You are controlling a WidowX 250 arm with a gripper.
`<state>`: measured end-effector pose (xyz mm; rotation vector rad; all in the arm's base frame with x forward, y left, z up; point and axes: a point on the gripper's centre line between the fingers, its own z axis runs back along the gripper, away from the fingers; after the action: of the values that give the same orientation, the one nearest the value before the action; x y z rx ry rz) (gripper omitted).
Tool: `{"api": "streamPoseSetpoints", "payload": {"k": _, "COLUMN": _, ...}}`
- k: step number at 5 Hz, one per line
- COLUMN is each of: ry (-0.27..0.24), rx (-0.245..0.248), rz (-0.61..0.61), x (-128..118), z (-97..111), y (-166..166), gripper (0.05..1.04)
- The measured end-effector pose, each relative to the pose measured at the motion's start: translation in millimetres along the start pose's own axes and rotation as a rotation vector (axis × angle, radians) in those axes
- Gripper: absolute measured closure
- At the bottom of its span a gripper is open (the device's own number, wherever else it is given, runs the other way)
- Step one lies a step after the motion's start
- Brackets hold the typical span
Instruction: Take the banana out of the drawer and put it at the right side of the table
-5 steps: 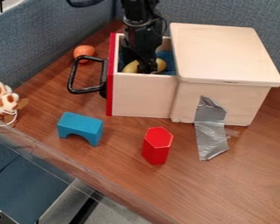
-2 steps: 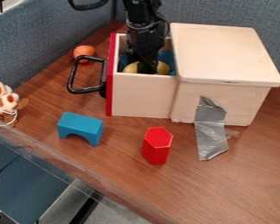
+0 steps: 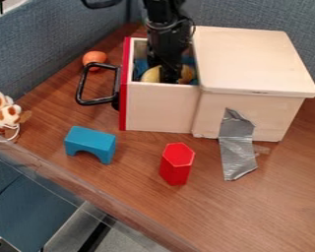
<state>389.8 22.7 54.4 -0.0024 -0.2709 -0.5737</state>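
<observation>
– So, any sign of the banana [image 3: 151,74]?
– Lying in the pulled-out drawer [image 3: 160,107] of the wooden box [image 3: 253,59], next to some blue cloth [image 3: 141,66], with yellow to both sides of the end effector [image 3: 168,78].
– Gripped, then?
– Cannot tell: wide, narrow or closed on the fruit, impossible to judge from here. Best checked before any lift.
– Heavy, at a guess?
– Probably light, likely a toy: firm rather than soft, hardly fragile, but smooth and curved, so apt to swivel or slip if pinched near a tip. Better to take hold across the thick middle, right by the end effector.
– And after that?
– Raise straight up, clear of the drawer's walls, before going sideways. Mind the box's lid on the right, and avoid snagging the cloth.
– Then set down where?
– On the worktop [image 3: 268,199], over to the right of the view, past the red hexagonal prism [image 3: 176,165] and away from the grey duct tape [image 3: 237,150]. Lower gently, to prevent rocking or rolling.
</observation>
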Motion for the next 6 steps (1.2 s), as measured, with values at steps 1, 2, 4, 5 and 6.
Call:
{"api": "streamPoseSetpoints", "payload": {"k": 1, "ry": 0.009, "rx": 0.004, "rz": 0.008, "x": 1.9, "z": 3.3, "y": 1.5, "gripper": 0.509}}
{"api": "streamPoseSetpoints", "payload": {"k": 2, "ry": 0.031, "rx": 0.004, "rz": 0.003, "x": 1.1, "z": 6.4, "y": 2.4, "gripper": 0.509}}
{"api": "streamPoseSetpoints", "payload": {"k": 4, "ry": 0.185, "rx": 0.016, "rz": 0.015, "x": 7.2, "z": 27.1, "y": 5.6, "gripper": 0.509}}
{"api": "streamPoseSetpoints", "payload": {"k": 5, "ry": 0.231, "rx": -0.005, "rz": 0.018, "x": 1.1, "z": 30.1, "y": 2.0, "gripper": 0.509}}
{"api": "streamPoseSetpoints", "payload": {"k": 6, "ry": 0.282, "rx": -0.03, "rz": 0.052, "x": -1.1, "z": 49.8, "y": 7.1, "gripper": 0.509}}
